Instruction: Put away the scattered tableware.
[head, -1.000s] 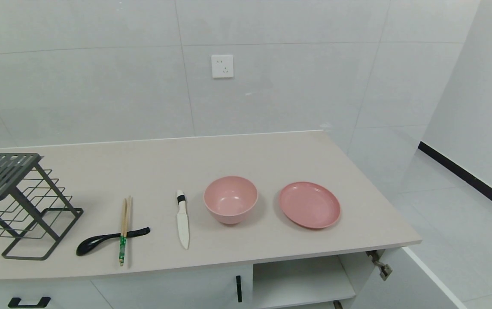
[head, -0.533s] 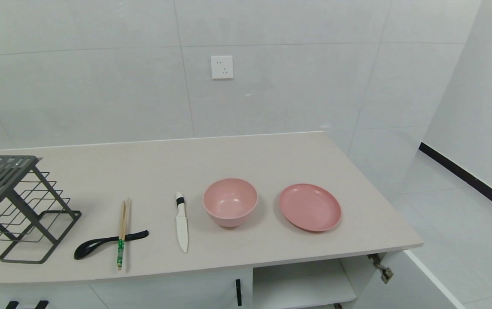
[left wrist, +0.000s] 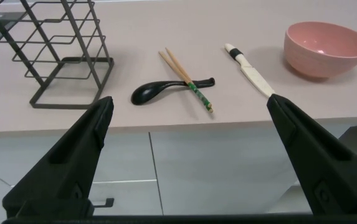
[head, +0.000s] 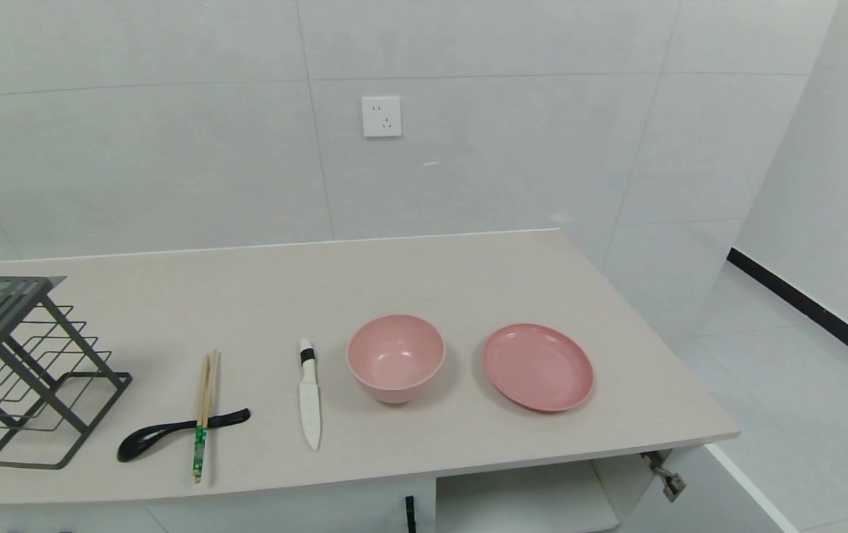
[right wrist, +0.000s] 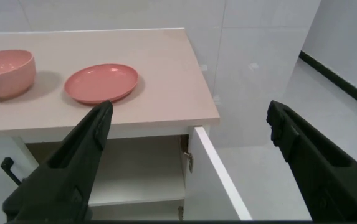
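Head view, lower left to centre: spoon (head: pixel 161 431) under chopsticks (head: pixel 206 385), knife (head: pixel 309 400) lengthwise front-to-back on tabletop (head: pixel 431 274), nearer left fingers (left wrist: pixel 72 162), spread, empty; bowl (head: pixel 394 359), plate (head: pixel 539 366) nearer right fingers (right wrist: pixel 72 162), likewise spread.

You see a pink bowl (head: pixel 395 357). To its right, a matching pink plate (head: pixel 538 366). To its left, a white knife (head: pixel 309 394) with a black band, tan chopsticks (head: pixel 202 414) with green patterned ends, a black spoon (head: pixel 172 431) and a dark grey rack (head: pixel 17 363).
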Robot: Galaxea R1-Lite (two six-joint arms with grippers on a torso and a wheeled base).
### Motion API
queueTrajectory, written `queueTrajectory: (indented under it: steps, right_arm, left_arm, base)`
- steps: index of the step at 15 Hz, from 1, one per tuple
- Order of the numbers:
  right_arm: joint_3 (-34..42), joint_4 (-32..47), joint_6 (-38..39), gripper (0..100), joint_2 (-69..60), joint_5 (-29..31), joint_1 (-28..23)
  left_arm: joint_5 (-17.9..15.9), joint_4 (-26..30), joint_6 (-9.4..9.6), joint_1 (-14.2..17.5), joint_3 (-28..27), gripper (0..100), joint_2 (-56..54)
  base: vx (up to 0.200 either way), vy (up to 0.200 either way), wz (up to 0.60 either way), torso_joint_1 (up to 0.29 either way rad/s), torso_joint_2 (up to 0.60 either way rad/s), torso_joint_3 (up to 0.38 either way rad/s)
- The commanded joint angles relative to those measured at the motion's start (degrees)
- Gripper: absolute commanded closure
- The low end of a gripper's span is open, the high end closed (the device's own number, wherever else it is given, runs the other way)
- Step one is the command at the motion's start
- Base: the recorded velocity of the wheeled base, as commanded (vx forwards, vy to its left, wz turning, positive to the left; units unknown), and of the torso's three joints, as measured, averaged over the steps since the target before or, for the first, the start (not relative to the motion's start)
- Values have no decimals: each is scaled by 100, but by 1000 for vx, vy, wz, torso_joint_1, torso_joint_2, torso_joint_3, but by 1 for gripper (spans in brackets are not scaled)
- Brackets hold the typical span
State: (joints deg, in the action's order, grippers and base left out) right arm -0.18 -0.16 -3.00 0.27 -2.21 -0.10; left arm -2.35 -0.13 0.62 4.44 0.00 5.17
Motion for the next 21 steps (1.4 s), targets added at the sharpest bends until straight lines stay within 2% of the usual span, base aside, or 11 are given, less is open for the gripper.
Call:
queueTrajectory:
  steps: [1,2,3,4,8,9,11,13,15,21]
  right_arm:
    - [-70,-371,-8,0,0,-43,1]
    - [-562,-1074,54,0,8,-131,-17]
    - [-1133,-969,54,0,131,-474,-61]
    - [-1309,-810,63,0,228,-702,-96]
    - [-1186,51,71,0,553,-1924,-122]
    - [-1300,77,80,0,1248,-2223,-105]
    - [-1406,69,80,0,1801,-2284,1]
    - [-1423,7,80,0,2399,-2311,344]
    - [-1414,-186,71,0,2768,-2311,405]
    - [-1335,-1329,54,0,4535,-2319,432]
  left_arm:
    - [-2,-13,-1,40,0,0,19]
    - [-2,-13,-1,40,0,0,19]
    - [-2,-13,-1,40,0,0,19]
    - [-2,-13,-1,48,0,0,19]
    - [-2,-13,8,48,0,0,19]
    - [-2,-4,8,48,0,0,19]
    - [-2,-4,8,48,0,0,19]
    - [-2,-4,8,48,0,0,19]
    - [-2,-4,-1,48,0,0,19]
    - [-2,5,-1,48,0,0,19]
  base:
    - [0,0,0,0,0,0]
    - [0,0,0,0,0,0]
    - [0,0,0,0,0,0]
    - [0,0,0,0,0,0]
    - [0,0,0,0,0,0]
    - [0,0,0,0,0,0]
    - [0,0,0,0,0,0]
    - [0,0,0,0,0,0]
    - [0,0,0,0,0,0]
    - [0,0,0,0,0,0]
